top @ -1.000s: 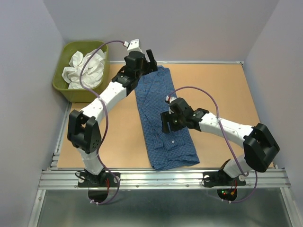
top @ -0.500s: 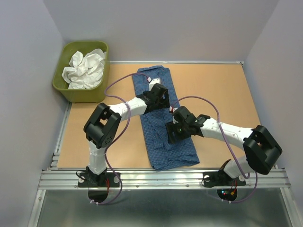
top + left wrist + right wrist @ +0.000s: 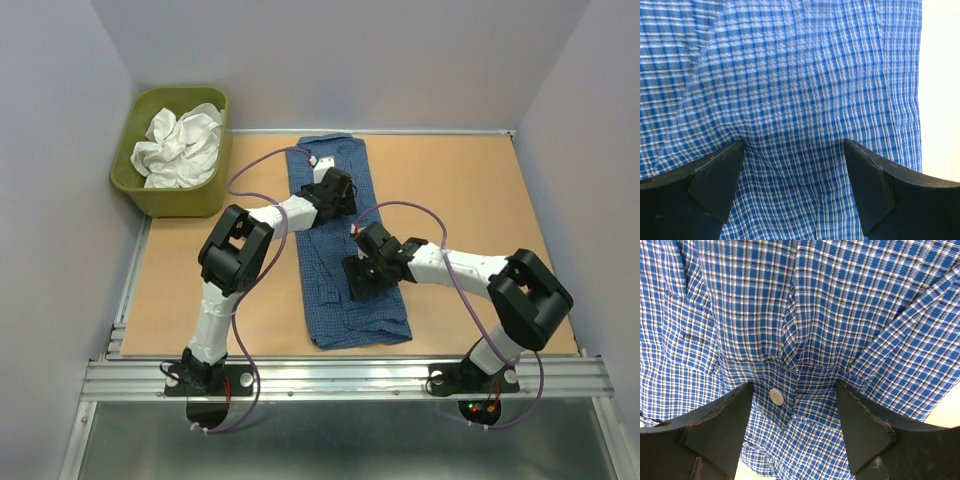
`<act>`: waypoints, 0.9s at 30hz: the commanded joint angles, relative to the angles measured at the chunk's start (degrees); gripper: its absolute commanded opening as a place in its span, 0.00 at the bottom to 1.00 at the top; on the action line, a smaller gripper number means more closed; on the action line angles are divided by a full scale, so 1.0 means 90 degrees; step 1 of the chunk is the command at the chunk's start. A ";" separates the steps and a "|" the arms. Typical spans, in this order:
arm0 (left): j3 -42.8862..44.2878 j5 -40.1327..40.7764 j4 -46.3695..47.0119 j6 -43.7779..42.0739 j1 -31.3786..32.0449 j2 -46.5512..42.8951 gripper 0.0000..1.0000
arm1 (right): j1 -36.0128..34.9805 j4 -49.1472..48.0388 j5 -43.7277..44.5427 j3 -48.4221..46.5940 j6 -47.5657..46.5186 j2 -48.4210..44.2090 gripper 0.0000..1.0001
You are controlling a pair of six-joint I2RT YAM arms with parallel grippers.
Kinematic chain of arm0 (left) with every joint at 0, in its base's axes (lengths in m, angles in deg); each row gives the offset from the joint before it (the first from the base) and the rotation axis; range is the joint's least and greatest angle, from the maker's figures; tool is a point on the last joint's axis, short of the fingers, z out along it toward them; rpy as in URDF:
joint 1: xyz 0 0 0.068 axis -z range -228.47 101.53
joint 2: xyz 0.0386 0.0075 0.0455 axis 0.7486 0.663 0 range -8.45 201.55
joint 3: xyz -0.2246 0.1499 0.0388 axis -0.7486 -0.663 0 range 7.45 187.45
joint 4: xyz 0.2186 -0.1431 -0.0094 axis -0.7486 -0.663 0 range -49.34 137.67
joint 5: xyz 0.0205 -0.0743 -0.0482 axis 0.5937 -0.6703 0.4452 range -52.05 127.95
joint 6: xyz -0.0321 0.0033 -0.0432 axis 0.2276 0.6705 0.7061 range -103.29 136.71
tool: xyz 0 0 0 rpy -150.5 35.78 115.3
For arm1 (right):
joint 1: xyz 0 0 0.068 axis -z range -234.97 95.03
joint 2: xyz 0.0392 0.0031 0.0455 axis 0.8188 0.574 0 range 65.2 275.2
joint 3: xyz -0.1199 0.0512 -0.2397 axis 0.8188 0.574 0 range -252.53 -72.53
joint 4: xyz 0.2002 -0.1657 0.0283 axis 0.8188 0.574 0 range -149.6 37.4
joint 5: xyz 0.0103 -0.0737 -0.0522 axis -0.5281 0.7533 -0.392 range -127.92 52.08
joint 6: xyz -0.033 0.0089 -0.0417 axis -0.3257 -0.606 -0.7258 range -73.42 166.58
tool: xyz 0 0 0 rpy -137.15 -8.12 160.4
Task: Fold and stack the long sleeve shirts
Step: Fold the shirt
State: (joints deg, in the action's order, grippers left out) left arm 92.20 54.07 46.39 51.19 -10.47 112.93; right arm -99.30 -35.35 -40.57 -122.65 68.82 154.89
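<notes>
Near edge: both arm bases are seen bolted to the metal rail in front of the table.
Checked shirt: laid flat as a long narrow strip down the middle of the table, its near end close to the front edge and its far end close to the back edge.
Right gripper: set down on the nearer half of the shirt, with its arm reaching in from the right.
Right jaws: spread apart and released. The tips are pressed onto the cloth and nothing is pinched; a pale button on a stitched band is seen between them.
Left gripper: set down on the farther half of the shirt, just beyond the right gripper and apart from it.
Left jaws: held wide and released in the wrist view. Flat checked cloth is spanned, slightly dimpled under the tips, and none is gathered.
Tub: olive green, placed at the far left corner, well apart from the shirt.
White garment: crumpled inside the tub — not reached by either gripper.
</notes>
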 commanded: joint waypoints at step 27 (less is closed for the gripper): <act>-0.0789 -0.0658 -0.0727 -0.0237 -0.0590 -0.3045 0.94 | 0.0014 0.0176 0.0713 0.0207 0.0644 -0.1410 0.70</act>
State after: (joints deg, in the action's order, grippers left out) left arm 92.50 48.45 40.90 48.56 -17.05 95.53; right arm -99.26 -35.98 -36.77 -124.82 72.95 144.01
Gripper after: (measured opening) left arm 0.942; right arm 0.715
